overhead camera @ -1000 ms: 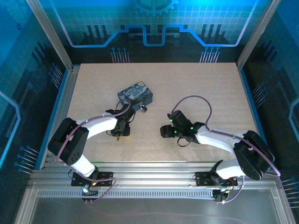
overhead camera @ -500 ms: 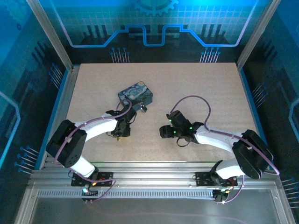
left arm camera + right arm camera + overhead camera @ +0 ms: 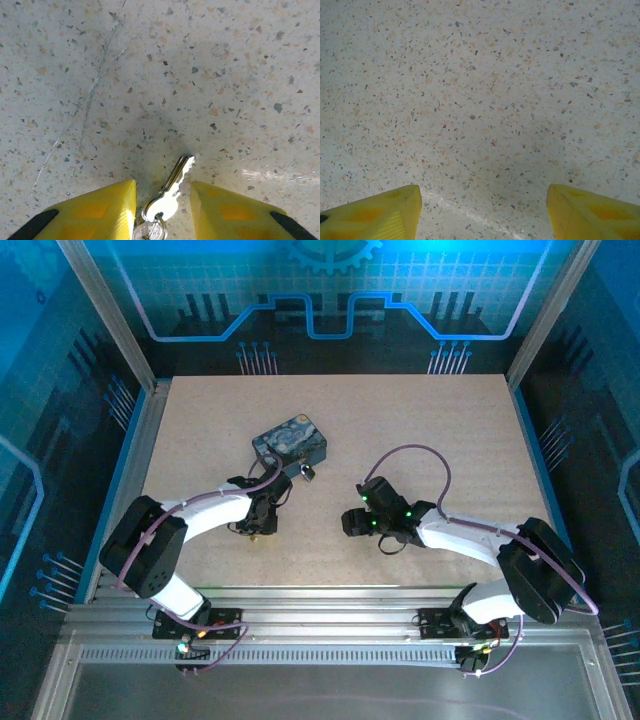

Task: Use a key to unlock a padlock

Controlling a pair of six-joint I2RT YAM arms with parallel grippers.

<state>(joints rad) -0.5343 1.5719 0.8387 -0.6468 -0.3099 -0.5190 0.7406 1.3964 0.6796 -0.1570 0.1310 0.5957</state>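
The left gripper (image 3: 162,184) hangs low over the table (image 3: 420,420), jaws parted a little, with the key (image 3: 173,187) lying flat between the yellow fingers (image 3: 107,205). The right gripper (image 3: 485,192) gapes wide over bare tabletop. The padlock (image 3: 306,472) sits just beside the painted tin (image 3: 290,438).

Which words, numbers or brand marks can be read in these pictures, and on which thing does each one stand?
None can be read.
The key shows no legible stamp.
The round metal piece joined to it is too blurred.
The tin carries a swirly painting, no letters visible.
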